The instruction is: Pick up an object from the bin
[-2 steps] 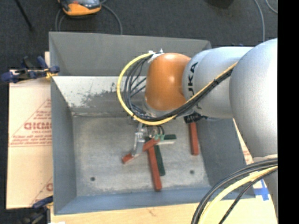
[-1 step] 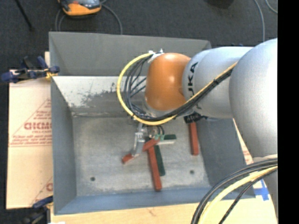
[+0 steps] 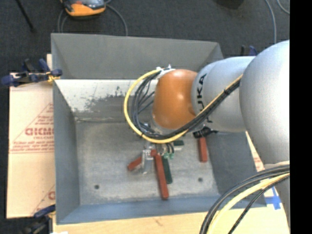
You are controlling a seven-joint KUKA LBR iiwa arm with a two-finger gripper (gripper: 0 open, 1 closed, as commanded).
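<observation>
**A:** Start big. What's there?

**B:** The grey bin (image 3: 97,145). The arm (image 3: 229,101) comes in from three o'clock with its orange cover (image 3: 173,99) and looped cables (image 3: 129,106). Below those, the gripper (image 3: 146,161) is low over the floor, near the bin's centre.

**A:** And the jaws?

**B:** I cannot tell how they stand, or whether they pinch anything.

**A:** What lies nearest?

**B:** A long red stick (image 3: 161,179), just beside the gripper and running off toward five o'clock. A green stick (image 3: 168,172) lies along it, touching. A short red piece (image 3: 133,165) sits at the gripper's eight o'clock.

**A:** What could go wrong?

**B:** I'd judge the two sticks lie so tight together that a grip might catch both. It might also nip only one edge, and the stick could then swing and drop.

**A:** Count them.

**B:** There are three red things: the stick, the short piece, and a red handle (image 3: 202,151) at three o'clock, well apart. One green stick is certain, and a green scrap under the cables may be a second.
</observation>
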